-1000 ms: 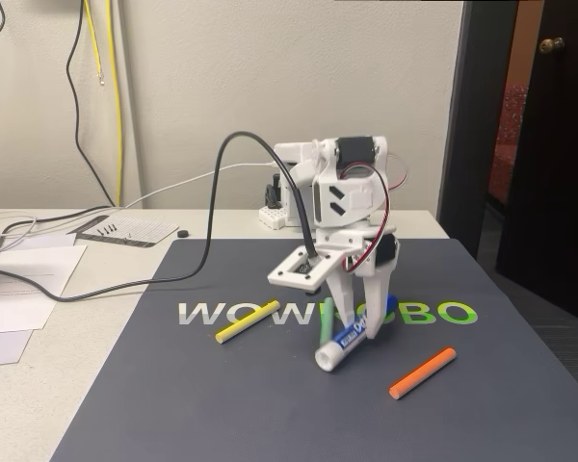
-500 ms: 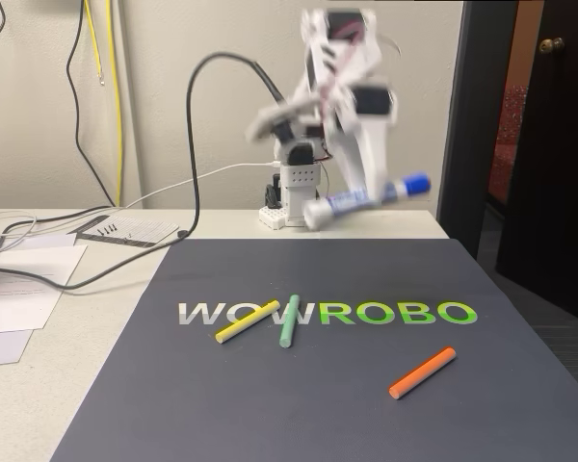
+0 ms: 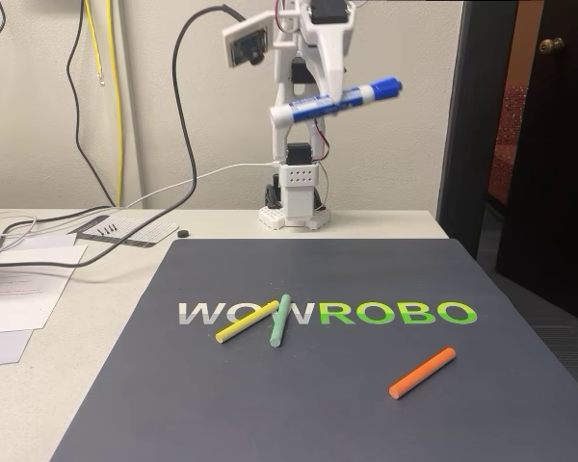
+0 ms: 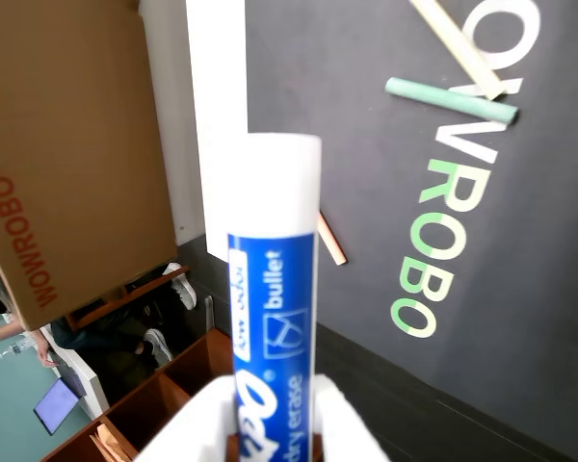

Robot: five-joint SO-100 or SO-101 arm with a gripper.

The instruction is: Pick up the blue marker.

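**Marker clamped in pincer, high above mat**

Fixed view: the arm stands folded upright at the top centre of the frame, over its base at the far edge of the table (image 3: 48, 385). The gripper (image 3: 329, 96) is closed on the blue marker (image 3: 335, 100), gripping it across the barrel near mid-length. The marker sits nearly level, tilted slightly, with the blue cap up and to the right and the white butt end lower and to the left. It is well above the dark mat (image 3: 299, 404), touching nothing but the pincer.

Wrist view: the marker (image 4: 274, 289) runs up the middle of the frame, white end at top, blue label below. The two white fingers (image 4: 197, 428) press against the barrel on either side at the bottom edge; no gap is visible between fingers and barrel.

On the mat, fixed view: a yellow stick (image 3: 246, 322) and a light-green stick (image 3: 280, 321) lie crossed at left of centre, over the printed lettering. An orange stick (image 3: 422, 372) lies apart at lower right.
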